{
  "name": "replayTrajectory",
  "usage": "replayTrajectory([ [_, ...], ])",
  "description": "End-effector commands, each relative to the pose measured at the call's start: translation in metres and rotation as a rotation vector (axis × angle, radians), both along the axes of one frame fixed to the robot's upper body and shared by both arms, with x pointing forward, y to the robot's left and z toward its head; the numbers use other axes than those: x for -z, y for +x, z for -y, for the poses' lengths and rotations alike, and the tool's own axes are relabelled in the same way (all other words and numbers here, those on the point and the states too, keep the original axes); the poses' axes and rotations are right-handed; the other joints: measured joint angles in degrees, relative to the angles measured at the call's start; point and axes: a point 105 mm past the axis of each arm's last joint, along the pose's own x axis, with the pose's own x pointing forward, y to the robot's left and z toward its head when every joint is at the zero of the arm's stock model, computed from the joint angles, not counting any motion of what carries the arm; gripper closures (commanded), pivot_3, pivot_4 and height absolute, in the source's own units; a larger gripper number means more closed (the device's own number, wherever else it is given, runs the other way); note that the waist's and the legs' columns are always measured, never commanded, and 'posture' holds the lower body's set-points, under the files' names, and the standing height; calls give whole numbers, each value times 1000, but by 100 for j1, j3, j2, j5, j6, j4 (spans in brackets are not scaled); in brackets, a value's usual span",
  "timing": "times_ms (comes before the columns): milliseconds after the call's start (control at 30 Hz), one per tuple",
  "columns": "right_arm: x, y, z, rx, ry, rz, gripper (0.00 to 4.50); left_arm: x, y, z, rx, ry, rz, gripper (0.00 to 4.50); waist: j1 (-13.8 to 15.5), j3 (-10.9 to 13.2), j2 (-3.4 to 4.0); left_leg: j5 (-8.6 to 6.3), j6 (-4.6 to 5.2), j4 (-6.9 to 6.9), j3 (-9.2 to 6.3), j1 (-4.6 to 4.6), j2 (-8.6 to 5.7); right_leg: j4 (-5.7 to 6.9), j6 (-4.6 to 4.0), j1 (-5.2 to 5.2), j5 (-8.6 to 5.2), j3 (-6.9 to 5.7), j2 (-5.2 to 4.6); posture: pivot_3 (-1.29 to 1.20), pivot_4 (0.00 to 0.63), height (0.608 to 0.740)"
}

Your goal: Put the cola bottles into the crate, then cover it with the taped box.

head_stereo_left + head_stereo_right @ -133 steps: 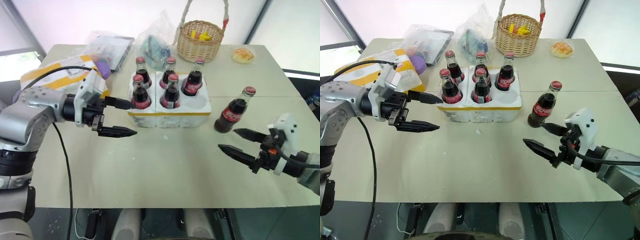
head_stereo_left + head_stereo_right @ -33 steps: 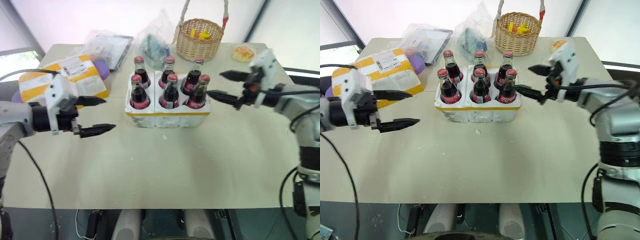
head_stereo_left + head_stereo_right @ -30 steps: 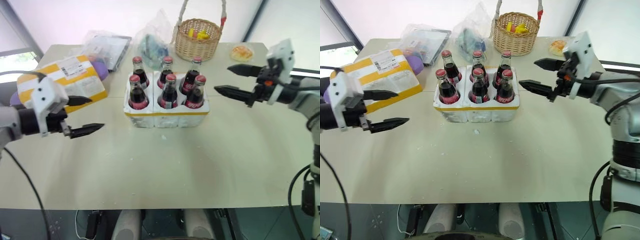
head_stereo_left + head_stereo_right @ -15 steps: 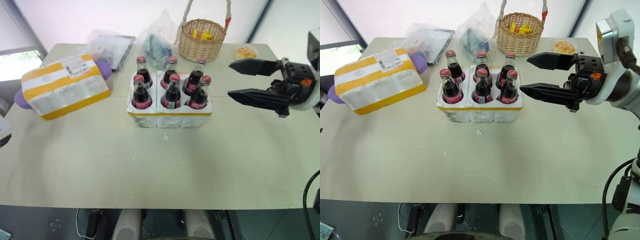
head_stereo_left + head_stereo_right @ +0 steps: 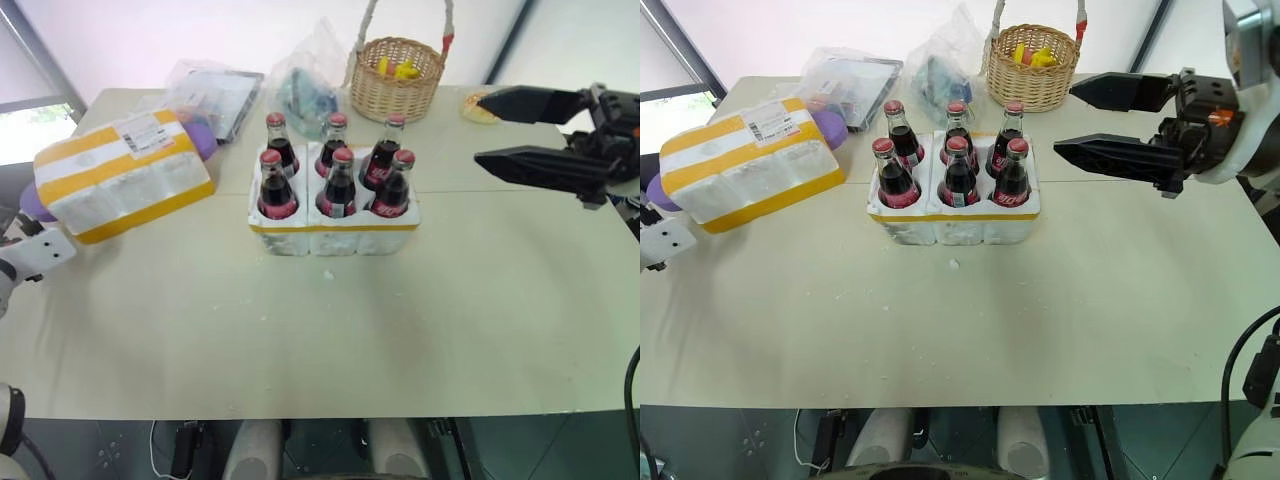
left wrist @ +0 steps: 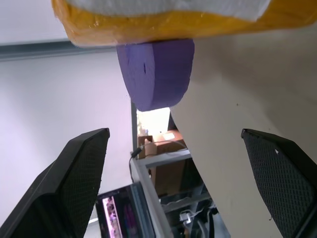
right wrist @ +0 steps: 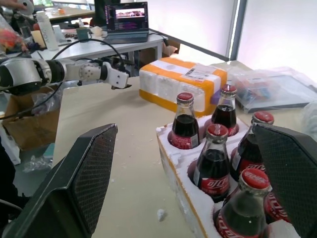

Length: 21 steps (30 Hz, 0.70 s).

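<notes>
One large taped box (image 5: 122, 174) lies tilted near the table's (image 5: 400, 330) left edge, its far end propped on a purple disc (image 6: 156, 72), well apart from the crate (image 5: 335, 232). The crate sits mid-table, all six wells filled, so the loading looks done and only the covering remains. The six cola bottles (image 5: 958, 170) stand upright in two rows of three, caps up. Behind them are a wicker basket (image 5: 401, 78) and some plastic bags (image 5: 215, 92). The right gripper (image 5: 1118, 125) hovers just right of the crate, fingers spread wide and empty, likely clear of the bottles. The left gripper (image 6: 181, 191) sits off the table's left edge beside the box, fingers spread, apparently lining up to take it.
</notes>
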Motion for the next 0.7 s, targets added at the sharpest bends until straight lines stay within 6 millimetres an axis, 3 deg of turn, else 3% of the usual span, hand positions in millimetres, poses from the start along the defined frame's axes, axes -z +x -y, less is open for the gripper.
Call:
replayTrajectory([
  [33,-19,-8,7,30,-13,56,23,-9,5,0,-25,20,82,0,20,-1,-2,0,0,0,0,0,-1,0,0,0,0,0,-2,0,150,737],
  [633,-34,-7,20,100,-21,81,23,-18,39,26,-2,28,124,0,10,-5,-10,0,-1,5,0,-3,-1,-1,1,0,1,0,-2,0,150,737],
  [700,-35,-7,22,112,-17,82,0,-17,39,25,-12,6,128,567,11,-5,-10,0,-1,5,0,-3,-1,-1,1,0,1,0,-2,0,150,737],
])
